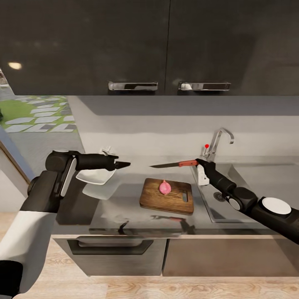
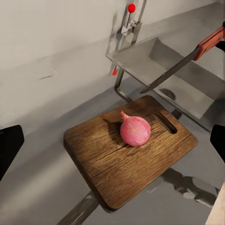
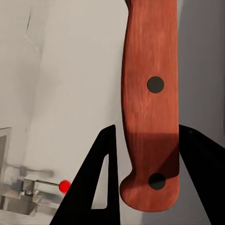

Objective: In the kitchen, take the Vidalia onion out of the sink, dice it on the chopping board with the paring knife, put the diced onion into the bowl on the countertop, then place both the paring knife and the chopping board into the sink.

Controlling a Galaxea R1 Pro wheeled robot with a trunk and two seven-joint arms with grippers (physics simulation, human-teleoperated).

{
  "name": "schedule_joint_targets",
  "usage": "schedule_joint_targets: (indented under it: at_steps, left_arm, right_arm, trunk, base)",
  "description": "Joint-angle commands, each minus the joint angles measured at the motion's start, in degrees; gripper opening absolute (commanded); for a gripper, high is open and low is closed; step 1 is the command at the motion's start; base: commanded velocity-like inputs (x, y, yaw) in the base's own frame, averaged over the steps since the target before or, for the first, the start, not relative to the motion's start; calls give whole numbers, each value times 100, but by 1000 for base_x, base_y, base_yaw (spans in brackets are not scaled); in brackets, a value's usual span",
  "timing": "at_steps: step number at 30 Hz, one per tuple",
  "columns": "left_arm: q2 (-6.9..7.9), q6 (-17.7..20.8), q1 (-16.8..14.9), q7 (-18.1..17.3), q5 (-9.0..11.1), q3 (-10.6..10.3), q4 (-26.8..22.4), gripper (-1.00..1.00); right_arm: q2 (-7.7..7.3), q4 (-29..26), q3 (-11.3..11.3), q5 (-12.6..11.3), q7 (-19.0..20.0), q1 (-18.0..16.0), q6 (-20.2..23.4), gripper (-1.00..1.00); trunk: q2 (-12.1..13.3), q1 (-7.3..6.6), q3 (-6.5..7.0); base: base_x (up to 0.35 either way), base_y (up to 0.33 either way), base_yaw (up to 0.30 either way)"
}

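The reddish Vidalia onion (image 1: 165, 187) (image 2: 135, 131) lies whole in the middle of the dark-brown chopping board (image 1: 154, 199) (image 2: 117, 164) on the grey countertop (image 1: 120, 207). My right gripper (image 1: 199, 162) (image 3: 147, 131) is shut on the reddish-brown handle of the paring knife (image 1: 174, 164) (image 3: 150, 93). It holds the knife level in the air above the board's far edge, blade pointing left. My left gripper (image 1: 123, 165) hovers left of the board, open and empty, its fingers (image 2: 9, 145) spread wide. The white bowl (image 1: 94, 177) sits under my left arm. The sink (image 1: 253, 182) lies right of the board.
A bent chrome tap (image 1: 219, 142) with a small red knob (image 1: 206, 145) stands behind the sink. Dark upper cabinets (image 1: 166, 45) hang above the worktop. Below the counter edge are dark drawer fronts (image 1: 110, 246). A wall and window lie at the far left.
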Motion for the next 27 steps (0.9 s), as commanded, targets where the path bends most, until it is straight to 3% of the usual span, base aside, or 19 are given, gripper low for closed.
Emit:
schedule_joint_targets:
  at_steps: [1, 17, 27]
  left_arm:
    - [2, 33, -7, -38, -31, -13, -5, 100]
    - [-1, 32, -7, -51, -34, -148, -6, 100]
    - [-1, 33, -7, -51, -32, -151, -22, 100]
  right_arm:
    - [-3, 4, 39, 54, -49, -16, 62, -100]
    - [5, 336, 100, 51, -116, -16, 52, -100]
    - [5, 452, 506, 51, -316, -16, 57, -100]
  trunk:
    - [-13, 4, -13]
    - [-13, 4, -13]
    - [-13, 4, -13]
  base:
    - [0, 0, 0]
    - [0, 0, 0]
    - [0, 0, 0]
